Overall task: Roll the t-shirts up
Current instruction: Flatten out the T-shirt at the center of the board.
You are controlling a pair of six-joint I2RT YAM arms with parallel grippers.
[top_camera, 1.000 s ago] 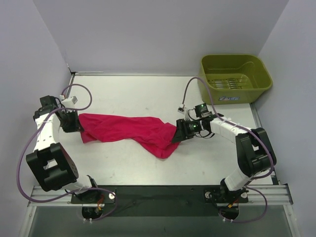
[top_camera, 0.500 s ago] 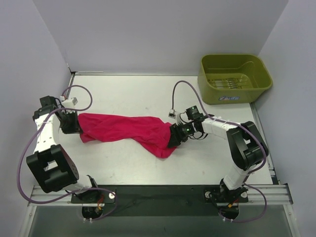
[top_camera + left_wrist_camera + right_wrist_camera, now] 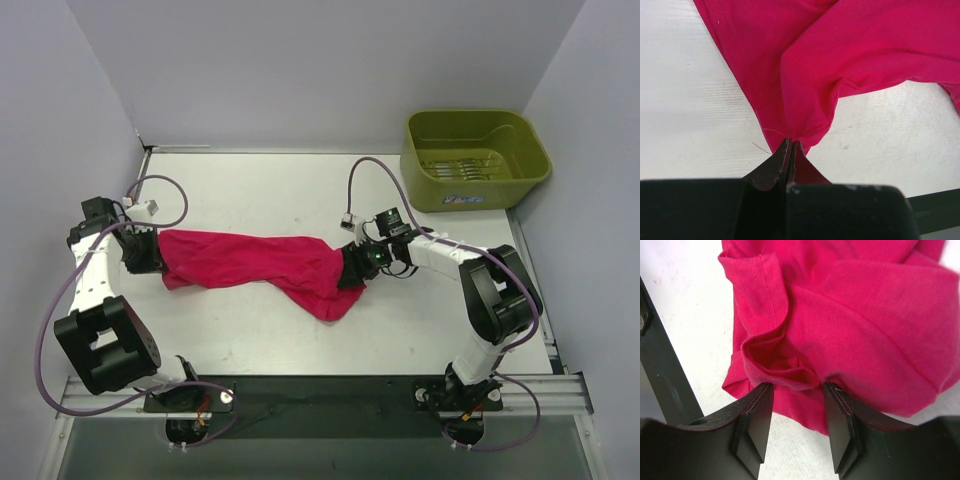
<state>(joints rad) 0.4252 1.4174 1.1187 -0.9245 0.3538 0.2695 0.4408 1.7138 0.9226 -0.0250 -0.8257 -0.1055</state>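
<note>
Spanning the white table (image 3: 250, 190), a magenta t-shirt (image 3: 250, 262) sits between lilac walls (image 3: 300, 70).

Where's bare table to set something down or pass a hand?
Free: the far strip between the back wall and the t-shirt, left of the tub; the near strip between the t-shirt and the table edge. Crowded: the middle band, where the t-shirt spans from left arm to right arm.
</note>
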